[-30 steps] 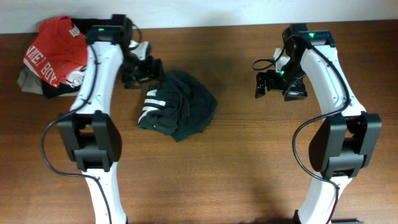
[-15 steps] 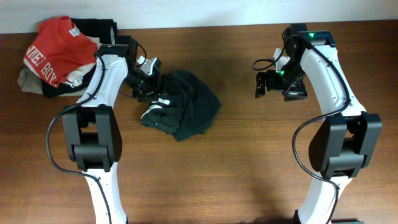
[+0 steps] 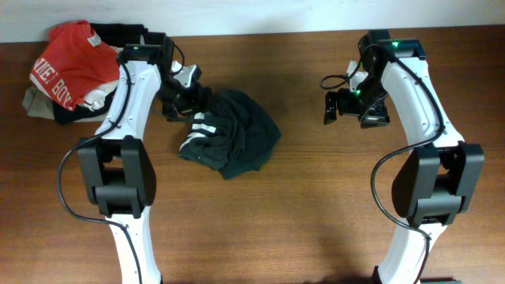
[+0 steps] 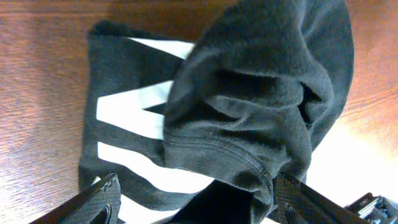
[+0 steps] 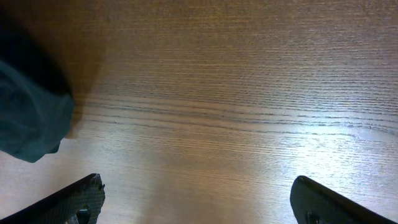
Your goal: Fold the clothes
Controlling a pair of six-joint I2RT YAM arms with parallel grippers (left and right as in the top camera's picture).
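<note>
- Counter [image 3: 300, 205]: wooden, carrying the T-shirt [image 3: 241, 138], a crumpled heap with no clear long axis, its white lettering turned left.
- Red shirt [image 3: 67, 63]: well left of the T-shirt.
- Left tool [image 3: 189, 102]: spread wide at the T-shirt's upper-left edge, nothing between its fingers.
- Right tool [image 3: 353, 110]: spread wide, well right of the T-shirt.

Red shirt [image 3: 67, 63] on wooden table [image 3: 276, 213]

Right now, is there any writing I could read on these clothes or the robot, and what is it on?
Red shirt: white letters, perhaps "BO", too small and creased to be sure.
Dark T-shirt: big white lettering, folded over; only strokes show, no word readable.
No other text visible.
</note>
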